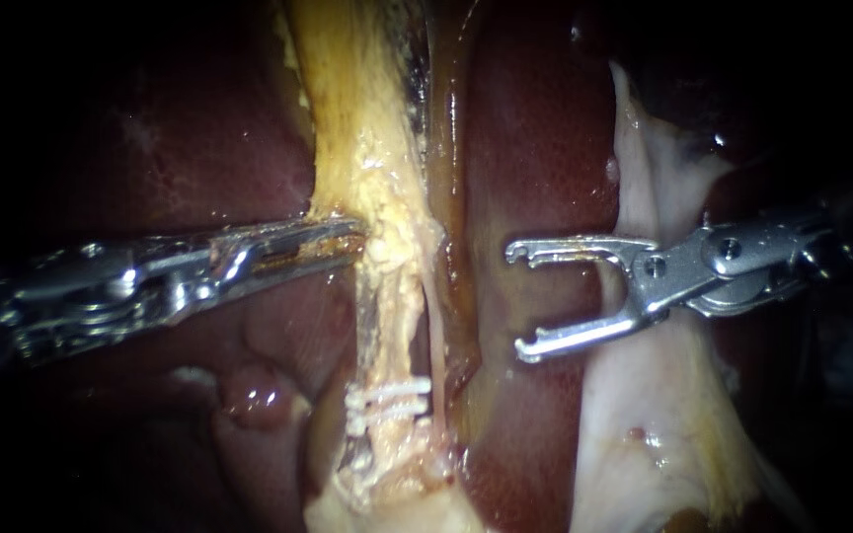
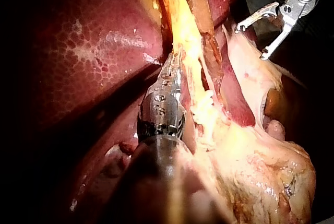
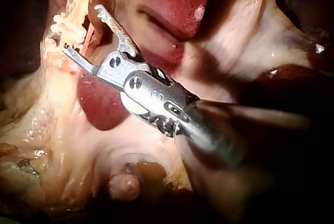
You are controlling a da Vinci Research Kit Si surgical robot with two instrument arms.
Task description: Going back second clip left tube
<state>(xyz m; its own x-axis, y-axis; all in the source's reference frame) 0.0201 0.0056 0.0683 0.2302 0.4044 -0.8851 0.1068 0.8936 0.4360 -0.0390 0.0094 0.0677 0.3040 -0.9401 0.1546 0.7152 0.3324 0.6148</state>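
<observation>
**Left instrument** (image 1: pixel 346 237): enters from the left. Its jaws are closed narrow onto the left edge of the left tube (image 1: pixel 387 296), a yellow, fat-coated strand running from far to near. The hold looks meant to keep the strand taut and exposed for work lower down.

**Clips** (image 1: pixel 387 398): pale bands lie across the left tube on its near stretch, well below the left instrument's grip. They sit close together, and I cannot tell their exact count.

**Right instrument** (image 1: pixel 520 301): enters from the right. Its jaws are spread wide with nothing between them, and no clip is visible in them. It lies right of the left tube and apart from it, with a brownish strand (image 1: pixel 454 197) in between. This suits an instrument clear of the clipping site, ready to draw away.

**Liver** (image 1: pixel 535 148): dark red and glossy, behind both strands.

**Pale tissue sheet** (image 1: pixel 644 424): lies under and around the right instrument's hinge, slack and ungripped.

**Right wrist view**: the open jaws sit just beside the clipped stretch, not touching it.
</observation>
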